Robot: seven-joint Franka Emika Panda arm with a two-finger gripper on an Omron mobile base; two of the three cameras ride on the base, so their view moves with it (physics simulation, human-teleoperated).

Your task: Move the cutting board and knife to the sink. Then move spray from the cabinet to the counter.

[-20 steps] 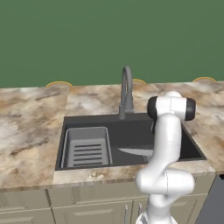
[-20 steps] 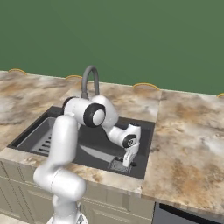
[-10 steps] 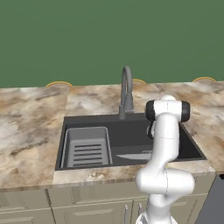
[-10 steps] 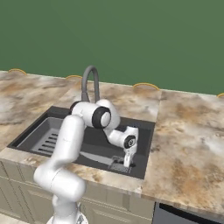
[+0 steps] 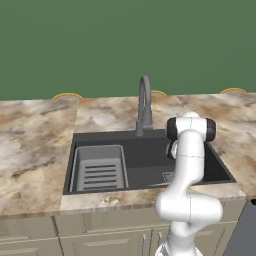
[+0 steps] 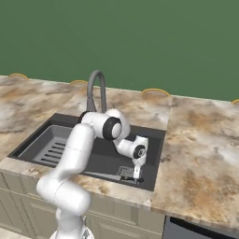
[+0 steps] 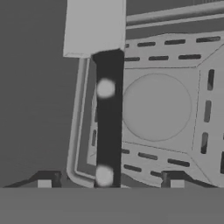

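Hand view: knife point(image 7: 108, 118) handle's end behind fingers point(image 7: 44, 183).

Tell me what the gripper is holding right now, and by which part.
Nothing. The gripper stands open above the knife, whose dark handle lies between the fingertips, lying in the sink.

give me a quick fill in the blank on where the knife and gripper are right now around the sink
1. The knife lies inside the ____, its dark handle over the drain grate.
2. The gripper reaches down into the basin with its fingers spread ____ on either side of the handle.
3. The ribbed basket insert sits at the ____ end of the sink in the left base view.
4. The tall grey ____ stands at the basin's back rim.

Missing words: sink; open; left; faucet
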